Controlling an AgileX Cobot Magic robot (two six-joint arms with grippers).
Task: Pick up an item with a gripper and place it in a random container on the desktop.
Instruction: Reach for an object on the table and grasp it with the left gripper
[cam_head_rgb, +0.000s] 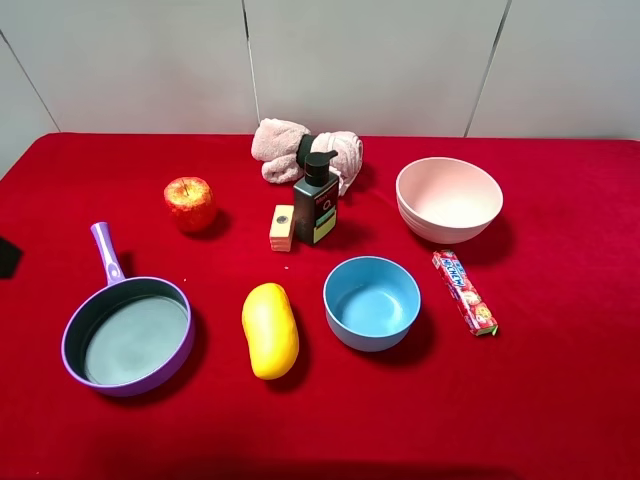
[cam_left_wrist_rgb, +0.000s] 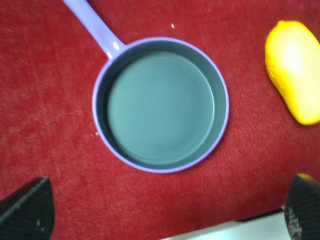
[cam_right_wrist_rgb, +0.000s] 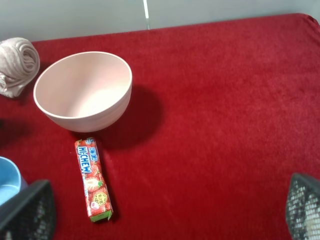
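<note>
The yellow mango-shaped fruit (cam_head_rgb: 270, 331) lies on the red desktop (cam_head_rgb: 560, 400) between the purple frying pan (cam_head_rgb: 127, 335) and the blue bowl. The pan is empty, its lilac handle pointing to the back. The left wrist view looks straight down on the pan (cam_left_wrist_rgb: 161, 104), with the fruit (cam_left_wrist_rgb: 295, 70) off to one side. My left gripper (cam_left_wrist_rgb: 165, 215) is open and empty above the pan. My right gripper (cam_right_wrist_rgb: 165, 210) is open and empty above the cloth near the pink bowl (cam_right_wrist_rgb: 83, 91). Only a dark bit of my left arm shows at the left edge of the exterior high view.
A blue bowl (cam_head_rgb: 372, 302), a pink bowl (cam_head_rgb: 449, 198), a candy stick pack (cam_head_rgb: 464, 292), a red-yellow apple (cam_head_rgb: 190, 204), a dark pump bottle (cam_head_rgb: 316, 200), a small wooden block (cam_head_rgb: 282, 228) and a rolled pink towel (cam_head_rgb: 300, 150) stand on the cloth.
</note>
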